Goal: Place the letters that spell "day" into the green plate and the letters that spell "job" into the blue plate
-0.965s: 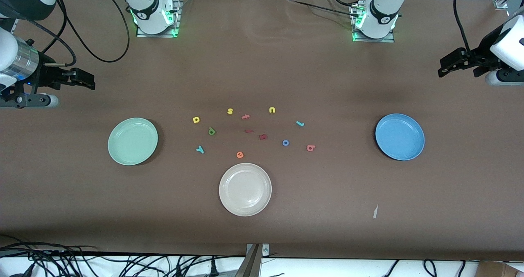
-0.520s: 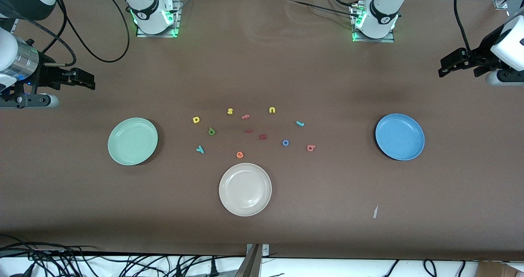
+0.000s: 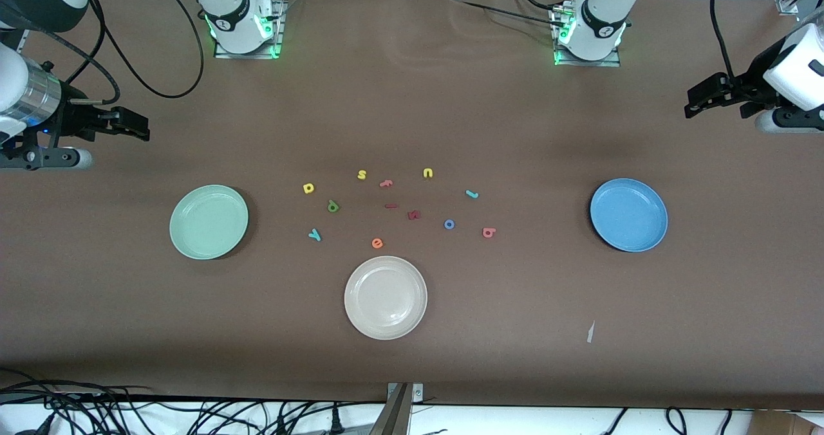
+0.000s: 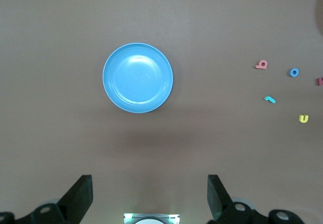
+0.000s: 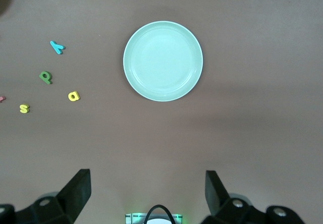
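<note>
Twelve small foam letters lie loose on the table (image 3: 579, 132), none yet in a plate.

Likely light, soft and thin, best pinched by the edges: d (image 3: 333, 206), a (image 3: 309, 188) and y (image 3: 314, 234) lie nearer the green plate (image 3: 187, 245); j (image 3: 472, 194), o (image 3: 449, 224) and b (image 3: 489, 232) nearer the blue plate (image 3: 608, 239). The left end effector (image 3: 698, 103) and the right end effector (image 3: 135, 127) hang released at the table's ends, well apart from the green plate.

Even overhead light, soft shadows

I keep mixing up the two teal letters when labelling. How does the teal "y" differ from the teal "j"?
The teal "y" is a forked shape, while the teal "j" is a single hooked stroke. The "y" lies toward the right arm's end of the table, closer to the green plate; the "j" lies toward the left arm's end, closer to the blue plate. The "y" is also nearer the front camera. Both are tiny, lie flat on the table and are untouched.
</note>
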Controlling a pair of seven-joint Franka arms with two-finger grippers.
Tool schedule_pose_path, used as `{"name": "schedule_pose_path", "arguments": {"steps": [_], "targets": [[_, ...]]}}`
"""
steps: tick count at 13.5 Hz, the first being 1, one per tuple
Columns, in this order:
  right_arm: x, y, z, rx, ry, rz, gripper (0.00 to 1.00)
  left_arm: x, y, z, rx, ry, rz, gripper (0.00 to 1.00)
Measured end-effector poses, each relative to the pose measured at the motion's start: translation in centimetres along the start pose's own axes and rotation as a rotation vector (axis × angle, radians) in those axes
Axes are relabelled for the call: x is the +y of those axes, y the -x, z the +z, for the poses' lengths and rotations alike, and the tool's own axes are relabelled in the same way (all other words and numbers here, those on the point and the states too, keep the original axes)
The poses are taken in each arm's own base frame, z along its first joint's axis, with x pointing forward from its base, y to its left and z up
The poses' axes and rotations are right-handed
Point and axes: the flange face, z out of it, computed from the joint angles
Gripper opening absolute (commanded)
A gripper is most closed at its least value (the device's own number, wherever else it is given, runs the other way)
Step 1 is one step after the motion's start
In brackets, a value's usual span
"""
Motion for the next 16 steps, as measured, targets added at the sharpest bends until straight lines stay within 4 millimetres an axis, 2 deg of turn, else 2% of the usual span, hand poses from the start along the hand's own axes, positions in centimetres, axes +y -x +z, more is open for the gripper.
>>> {"name": "schedule_pose_path", "arguments": {"steps": [5, 8, 12, 16], "targets": [[0.0, 0.0, 0.0, 0.0, 0.0, 0.0, 1.0, 0.3, 0.1, -0.1, -0.002, -0.003, 0.006, 1.0], [0.0, 0.0, 0.0, 0.0, 0.0, 0.0, 1.0, 0.0, -0.2, -0.3, 0.023, -0.063, 0.009, 1.0], [0.0, 0.0, 0.1, -0.001, 0.0, 0.0, 1.0, 1.6, -0.4, -0.1, 0.033, -0.107, 0.04, 1.0], [0.0, -0.2, 0.3, -0.005, 0.0, 0.0, 1.0, 1.0, -0.5, 0.7, 0.003, -0.107, 0.03, 1.0]]}}
